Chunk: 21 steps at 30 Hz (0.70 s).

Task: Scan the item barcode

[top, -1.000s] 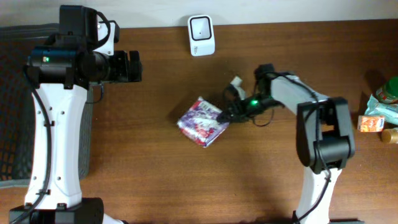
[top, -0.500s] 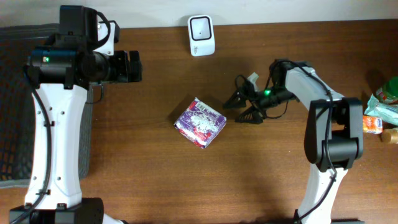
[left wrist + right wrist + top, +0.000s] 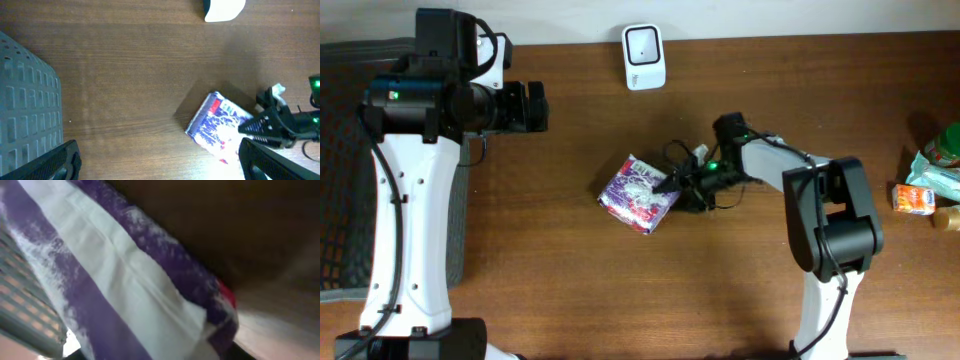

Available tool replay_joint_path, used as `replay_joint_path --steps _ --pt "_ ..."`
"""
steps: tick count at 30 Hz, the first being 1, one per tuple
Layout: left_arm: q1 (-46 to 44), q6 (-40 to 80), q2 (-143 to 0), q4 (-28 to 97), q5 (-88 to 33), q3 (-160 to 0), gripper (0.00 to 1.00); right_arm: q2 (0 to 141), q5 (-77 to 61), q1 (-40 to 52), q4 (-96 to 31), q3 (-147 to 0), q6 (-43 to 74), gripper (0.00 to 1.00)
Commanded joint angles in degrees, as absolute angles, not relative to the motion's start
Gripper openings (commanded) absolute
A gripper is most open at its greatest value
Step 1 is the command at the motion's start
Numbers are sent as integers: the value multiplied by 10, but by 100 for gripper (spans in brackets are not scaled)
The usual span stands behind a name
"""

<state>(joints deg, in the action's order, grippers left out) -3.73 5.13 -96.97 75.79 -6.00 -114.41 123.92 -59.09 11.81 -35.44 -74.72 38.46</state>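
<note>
Overhead, soft even light leaves most things sharp, but the moving right claw is blurred; the table [image 3: 570,280] carries a faint shadow beside the packet [image 3: 640,193] at the tips of the right claw [image 3: 672,186]. The right wrist view is heavily blurred: the packet sits too close to focus, under a dark patch. The left wrist view is slightly soft.

No wording can be read in any view. The purple-and-white packet [image 3: 640,193] carries busy print with a red patch, but even close up in the right wrist view no letters, numbers or barcode resolve. Far right of the packet, near the worktop [image 3: 570,280] edge, an orange carton [image 3: 914,198] bears a pale label too small to read. Behind the packet, the white scanner [image 3: 644,56] shows no legible marking.
</note>
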Motion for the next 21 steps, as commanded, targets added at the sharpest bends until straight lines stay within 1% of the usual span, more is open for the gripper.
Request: replay_joint_path --steps 1,3,6,7,8,9,10,11,13,16,17,18,19,20,21 --pt "-36 46 -961 757 -66 -1145 99 1240 -546 118 -268 -744 435 27" --pt "-36 46 -961 757 -66 -1145 99 1240 -544 107 -238 -752 402 27" --pt "-36 46 -961 757 -66 -1145 99 1238 -590 83 -277 -804 277 33" --pt "-36 46 -961 757 -66 -1145 99 1238 -594 77 -304 -827 254 24" --pt "-36 46 -961 757 -66 -1145 99 1238 -591 75 -350 -854 214 8" --pt "-36 46 -961 757 -66 -1145 99 1238 -568 77 -399 -874 177 5" --pt "-36 46 -961 757 -66 -1145 99 1238 -550 79 -422 -881 158 5" --pt "-36 46 -961 757 -66 -1145 99 1238 -492 85 -488 -899 111 5" --pt "-36 46 -961 757 -66 -1145 99 1238 -406 95 -573 -915 41 5" --pt "-36 46 -961 757 -66 -1145 99 1238 -323 93 -639 -917 -27 4" --pt "-36 46 -961 757 -66 -1145 99 1238 -294 92 -648 -917 -30 16" --pt "-36 46 -961 757 -66 -1145 99 1238 -290 91 -648 -917 -30 30" --pt "-36 46 -961 757 -66 -1145 99 1238 -292 90 -648 -917 -28 35" --pt "-36 46 -961 757 -66 -1145 99 1238 -293 89 -649 -923 -25 50" --pt "-36 46 -961 757 -66 -1145 99 1238 -293 85 -664 -944 -25 58"
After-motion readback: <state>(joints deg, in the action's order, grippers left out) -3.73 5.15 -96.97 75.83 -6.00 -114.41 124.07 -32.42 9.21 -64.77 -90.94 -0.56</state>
